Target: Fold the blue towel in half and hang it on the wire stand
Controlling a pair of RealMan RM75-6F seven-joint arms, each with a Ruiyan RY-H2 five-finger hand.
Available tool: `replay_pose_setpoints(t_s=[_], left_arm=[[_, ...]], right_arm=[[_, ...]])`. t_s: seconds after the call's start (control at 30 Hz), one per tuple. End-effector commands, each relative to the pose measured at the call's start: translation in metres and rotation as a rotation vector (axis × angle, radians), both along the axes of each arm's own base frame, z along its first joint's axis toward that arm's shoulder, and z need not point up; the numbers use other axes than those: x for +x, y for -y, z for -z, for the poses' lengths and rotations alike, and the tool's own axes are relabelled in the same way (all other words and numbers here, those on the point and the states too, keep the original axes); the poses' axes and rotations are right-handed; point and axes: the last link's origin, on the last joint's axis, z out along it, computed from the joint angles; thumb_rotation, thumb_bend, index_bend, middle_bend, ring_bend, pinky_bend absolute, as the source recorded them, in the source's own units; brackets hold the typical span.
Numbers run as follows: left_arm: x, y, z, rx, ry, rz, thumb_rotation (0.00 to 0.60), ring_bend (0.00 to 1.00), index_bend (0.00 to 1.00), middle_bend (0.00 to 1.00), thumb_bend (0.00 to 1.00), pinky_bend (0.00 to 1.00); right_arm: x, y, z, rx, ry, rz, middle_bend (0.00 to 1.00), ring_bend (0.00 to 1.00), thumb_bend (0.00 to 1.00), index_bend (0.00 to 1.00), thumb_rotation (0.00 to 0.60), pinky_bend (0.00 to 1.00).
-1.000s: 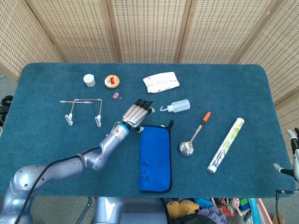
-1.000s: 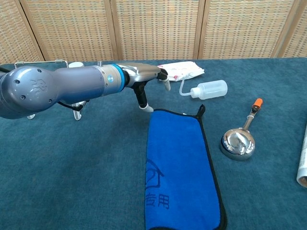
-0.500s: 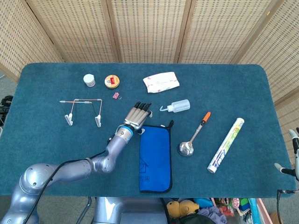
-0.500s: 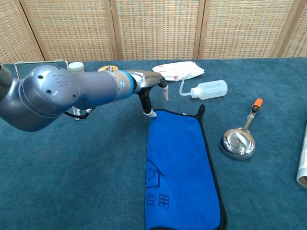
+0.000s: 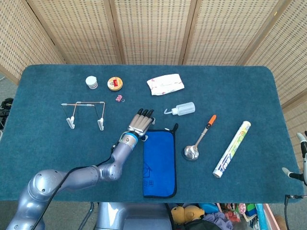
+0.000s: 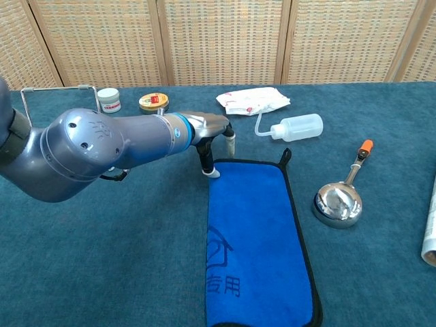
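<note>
Wicker screens stand behind the dark teal table (image 5: pixel 230 86), where the blue towel (image 5: pixel 159 162) lies flat and long near the front edge, the wire stand (image 5: pixel 85 112) well off to its left. Over the last second the left hand (image 5: pixel 140 122) has dropped to the towel's far-left corner, fingers apart, gripping nothing, so a pinch looks close. From the chest view a fingertip (image 6: pixel 214 172) meets the hem; overhead hides that. The right hand shows only at the overhead view's right edge.

1. The blue towel (image 6: pixel 257 238) is showing a printed house outline and two characters near its front end; the second is reading as "用", the first is not legible.
2. The long paper roll (image 5: pixel 232 149) is carrying print too small to read.
3. The round tin (image 6: pixel 153 102) is bearing a red label, unreadable.
</note>
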Motion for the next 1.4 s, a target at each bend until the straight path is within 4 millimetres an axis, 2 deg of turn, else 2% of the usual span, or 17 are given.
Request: replay_pose_setpoints(t_s=[0.03, 0.5, 0.57, 0.77, 0.9, 1.13, 1.23, 1.4], left_arm=[[-0.001, 0.001, 0.002, -0.010, 0.002, -0.006, 0.600, 0.00, 0.31, 0.00, 0.30, 0.00], [-0.001, 0.002, 0.011, -0.017, -0.001, -0.025, 0.600, 0.00, 0.34, 0.00, 0.32, 0.00], [-0.001, 0.002, 0.011, -0.015, -0.005, -0.024, 0.600, 0.00, 0.36, 0.00, 0.32, 0.00], [-0.004, 0.004, 0.012, -0.021, -0.022, -0.036, 0.600, 0.00, 0.52, 0.00, 0.33, 0.00], [-0.003, 0.005, 0.012, -0.032, -0.018, -0.053, 0.600, 0.00, 0.56, 0.00, 0.33, 0.00], [-0.001, 0.006, 0.011, -0.039, -0.003, -0.055, 0.600, 0.00, 0.77, 0.00, 0.33, 0.00], [0.000, 0.005, 0.010, -0.034, -0.001, -0.053, 0.600, 0.00, 0.79, 0.00, 0.38, 0.00], [-0.001, 0.007, 0.010, -0.033, -0.011, -0.053, 0.600, 0.00, 0.83, 0.00, 0.39, 0.00]], right_arm=[[0.000, 0.000, 0.000, 0.000, -0.001, 0.000, 0.00, 0.00, 0.00, 0.00, 0.600, 0.00], [0.000, 0.000, 0.000, 0.001, 0.003, -0.001, 0.00, 0.00, 0.00, 0.00, 0.600, 0.00], [0.000, 0.000, 0.000, 0.002, 0.003, -0.001, 0.00, 0.00, 0.00, 0.00, 0.600, 0.00], [0.000, 0.000, 0.000, 0.004, 0.004, -0.001, 0.00, 0.00, 0.00, 0.00, 0.600, 0.00], [0.000, 0.000, 0.000, 0.006, 0.004, -0.001, 0.00, 0.00, 0.00, 0.00, 0.600, 0.00], [0.000, -0.001, 0.000, 0.003, 0.005, -0.001, 0.00, 0.00, 0.00, 0.00, 0.600, 0.00], [0.000, 0.000, 0.000, 0.004, 0.005, -0.001, 0.00, 0.00, 0.00, 0.00, 0.600, 0.00], [0.000, 0.000, 0.000, 0.004, 0.004, 0.000, 0.00, 0.00, 0.00, 0.00, 0.600, 0.00]])
